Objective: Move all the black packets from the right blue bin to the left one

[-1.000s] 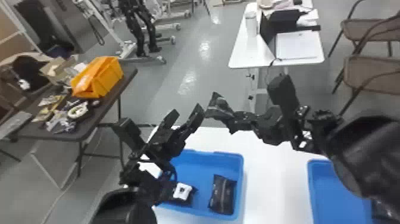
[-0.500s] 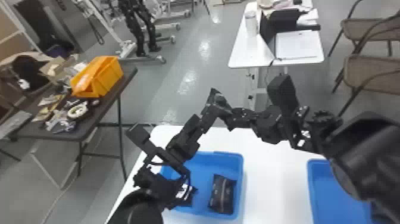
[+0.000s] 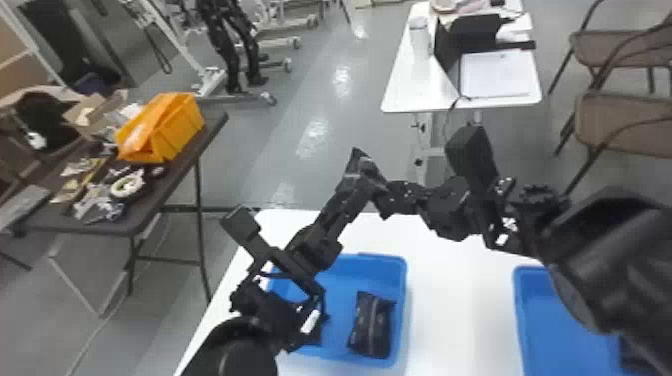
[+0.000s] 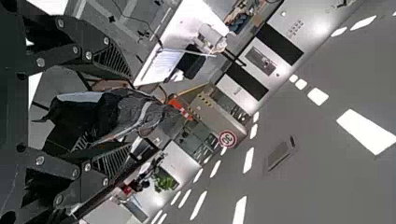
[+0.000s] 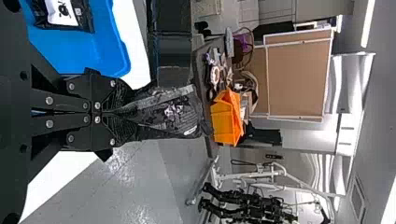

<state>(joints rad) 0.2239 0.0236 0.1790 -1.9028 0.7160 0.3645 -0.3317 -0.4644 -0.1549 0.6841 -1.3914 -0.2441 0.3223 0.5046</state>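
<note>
Evidently the risk sits at the transfer point. The black plastic packet with a glossy crinkled surface (image 5: 173, 119) is clamped in the right gripper (image 5: 123, 112), its fingers nearly together on one end, the rest jutting free beyond the far side of the rectangular blue plastic left bin (image 3: 404, 300). The left gripper (image 4: 123, 114) has its fingers about half open and closing beside it; contact with the packet cannot be confirmed.

Likely step: handover, left gripper to take the free end.

Failure modes, judged:
- Right fingers part before the left ones close: packet drops, possibly past the far edge of the white counter (image 3: 450, 300), since it is held near there.
- Left finger meets the packet off-centre: the limp film probably folds or twists out of the end grip.
- Both arms work close together: fingers could knock.
- Release too far out: packet catches on the rim.

A plump black packet (image 3: 372, 325) lies in the left bin, near right; a late drop could land on it. In the blue plastic right bin (image 3: 520, 300), near right, a dark item (image 3: 637, 350) is partly visible, possibly another packet.
</note>
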